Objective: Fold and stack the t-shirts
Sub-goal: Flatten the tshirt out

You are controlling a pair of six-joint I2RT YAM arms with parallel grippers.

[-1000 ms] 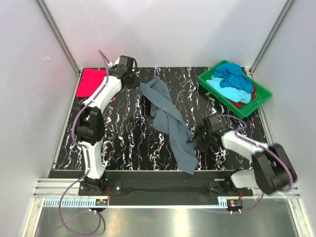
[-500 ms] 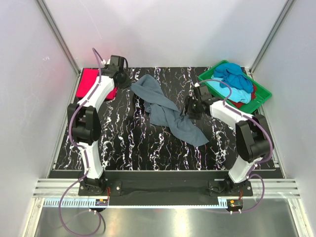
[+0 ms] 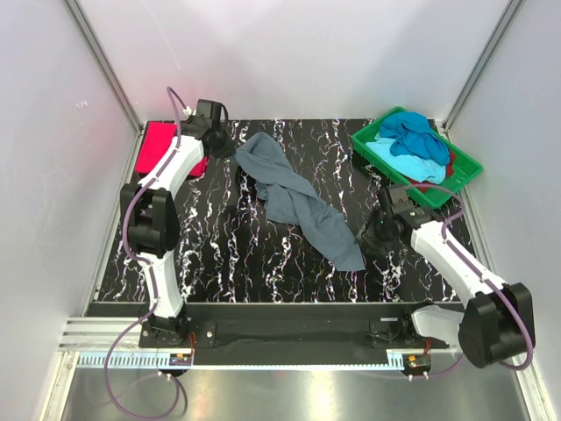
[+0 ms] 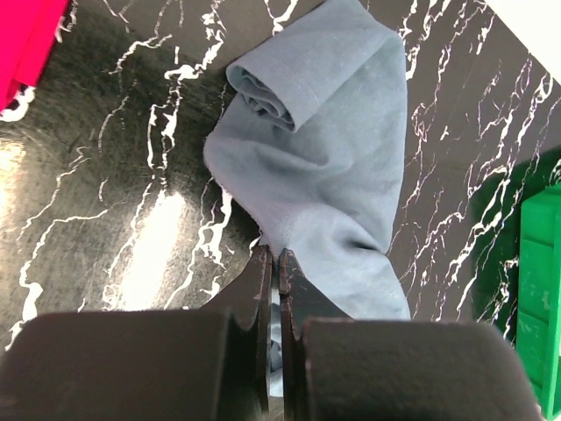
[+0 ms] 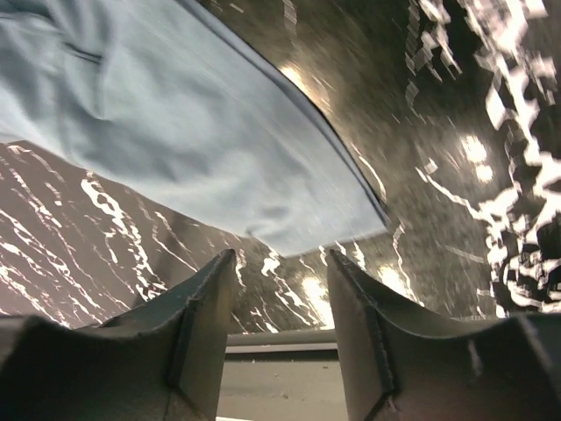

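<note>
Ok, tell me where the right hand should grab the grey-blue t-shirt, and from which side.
Grip the grey-blue t-shirt at its pointed near corner, probably coming low from the near right. That tip lies flat on the table, pointing at the open right hand; the middle is bunched.

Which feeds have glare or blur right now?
Left wrist: sharp, with glare patches on the table beside the grey-blue shirt. Right wrist: table veins smeared by blur, shirt corner readable. Top external: evenly lit, sharp.
</note>
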